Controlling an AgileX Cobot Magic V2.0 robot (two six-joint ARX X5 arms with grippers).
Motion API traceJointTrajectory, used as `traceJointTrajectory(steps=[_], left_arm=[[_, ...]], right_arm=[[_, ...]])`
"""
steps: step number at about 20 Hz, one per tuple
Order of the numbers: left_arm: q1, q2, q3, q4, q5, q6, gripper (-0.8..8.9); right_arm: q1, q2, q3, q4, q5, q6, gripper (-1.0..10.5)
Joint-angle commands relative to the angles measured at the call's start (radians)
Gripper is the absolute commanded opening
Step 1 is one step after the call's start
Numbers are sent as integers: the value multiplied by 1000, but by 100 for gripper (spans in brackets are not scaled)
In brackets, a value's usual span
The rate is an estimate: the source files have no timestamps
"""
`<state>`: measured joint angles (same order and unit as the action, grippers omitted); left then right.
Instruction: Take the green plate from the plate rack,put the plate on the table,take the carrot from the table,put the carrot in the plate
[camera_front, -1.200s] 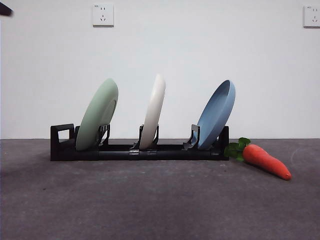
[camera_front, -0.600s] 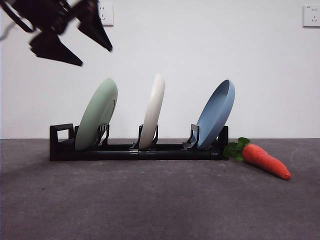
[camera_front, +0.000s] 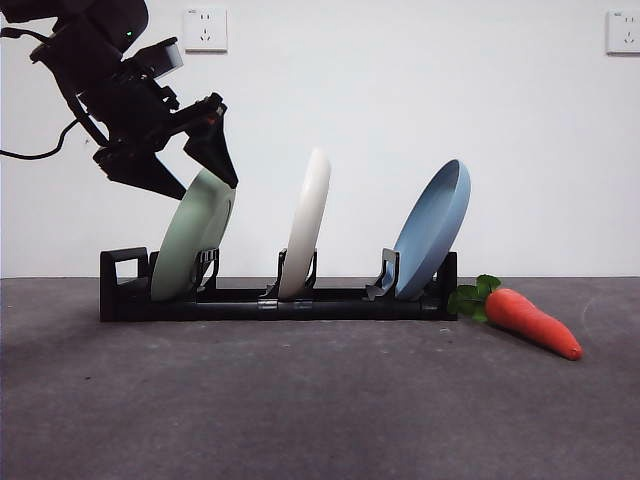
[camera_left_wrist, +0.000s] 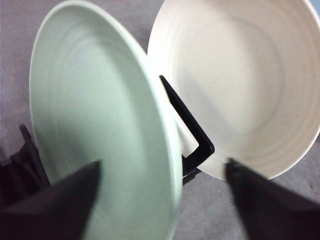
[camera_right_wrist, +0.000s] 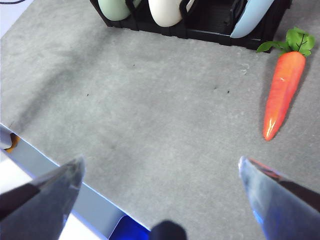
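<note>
The left hand (camera_front: 205, 180), jaws spread, straddles the top rim of the green plate (camera_front: 193, 238), which stands leaning at the left end of the plate rack (camera_front: 300, 302). The right hand (camera_right_wrist: 160, 172) hangs open over the table (camera_front: 300, 400); the carrot (camera_front: 530, 320) lies right of the rack.

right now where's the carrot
In the front view the carrot lies on the table at the right, just past the rack's end nearest the blue plate, leaves toward the rack.

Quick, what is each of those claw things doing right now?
Left gripper: open, jaws on either side of the green plate's top rim, not clamped.
Right gripper: open, empty, above the table.
</note>
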<state>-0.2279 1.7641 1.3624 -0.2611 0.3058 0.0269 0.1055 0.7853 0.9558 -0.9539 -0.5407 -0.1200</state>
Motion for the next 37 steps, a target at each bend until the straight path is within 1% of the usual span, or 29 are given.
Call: traceJointTrajectory(steps=[1, 2, 6, 8, 11, 18, 21, 23, 26, 27, 28, 29, 30, 31, 33, 37], left_arm=[[-5, 5, 0, -3, 11, 11, 44], [-6, 5, 0, -10, 11, 11, 17], [-6, 5, 0, -9, 18, 0, 16], [-6, 3, 0, -8, 18, 0, -8], [-6, -12, 0, -8, 18, -1, -8], [-6, -124, 0, -15, 24, -1, -8], [-9, -214, 0, -52, 68, 0, -8], [-25, -290, 0, -103, 68, 9, -8], [-71, -415, 0, -228, 58, 89, -8], [-101, -458, 0, -289, 31, 132, -8], [-136, -492, 0, -349, -23, 183, -8], [-197, -525, 0, -433, -121, 253, -8], [-245, -539, 0, -484, -192, 285, -7], [-316, -547, 0, -539, -273, 303, -7], [-441, -542, 0, -605, -378, 317, -6], [-692, -481, 0, -665, -610, 309, -6]], right_arm=[[1, 0, 2, 2, 0, -5, 595], [1, 0, 2, 2, 0, -5, 595], [2, 0, 2, 2, 0, -5, 595], [1, 0, 2, 2, 0, -5, 595], [1, 0, 2, 2, 0, -6, 595], [1, 0, 2, 3, 0, -12, 595], [1, 0, 2, 3, 0, -12, 595], [1, 0, 2, 3, 0, -12, 595], [1, 0, 2, 3, 0, -12, 595], [1, 0, 2, 3, 0, -12, 595], [1, 0, 2, 3, 0, -12, 595], [1, 0, 2, 3, 0, -11, 595], [1, 0, 2, 3, 0, -12, 595], [1, 0, 2, 3, 0, -12, 595], [1, 0, 2, 3, 0, -11, 595], [2, 0, 2, 3, -1, -11, 595]])
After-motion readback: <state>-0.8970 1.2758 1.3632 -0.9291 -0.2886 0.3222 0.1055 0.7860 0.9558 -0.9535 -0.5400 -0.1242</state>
